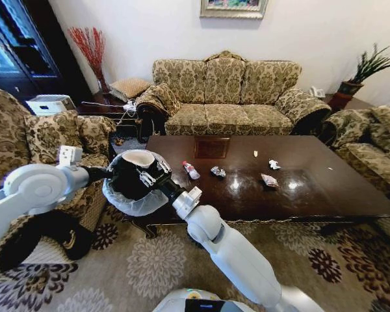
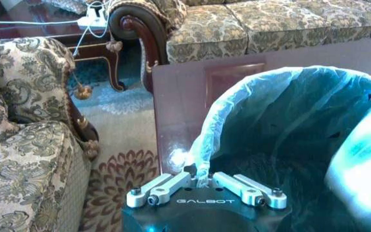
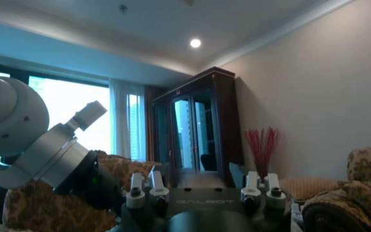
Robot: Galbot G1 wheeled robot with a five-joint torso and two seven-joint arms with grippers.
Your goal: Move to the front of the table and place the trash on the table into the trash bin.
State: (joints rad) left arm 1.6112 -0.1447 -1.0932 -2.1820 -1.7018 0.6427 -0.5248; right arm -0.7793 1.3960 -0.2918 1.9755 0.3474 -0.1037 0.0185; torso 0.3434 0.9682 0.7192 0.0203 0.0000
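Observation:
My left gripper is shut on the rim of the trash bin, holding it off the floor at the table's left end. My right gripper hangs over the bin's mouth, open, with nothing between its fingers. A white cup shows at the mouth of the bin. On the table lie a pink-labelled bottle, a silvery wrapper, a white wrapper and a pinkish wrapper.
A patterned sofa stands behind the table, with armchairs to the left and right. A side table with a power strip and cables fills the far left corner. Patterned carpet covers the floor.

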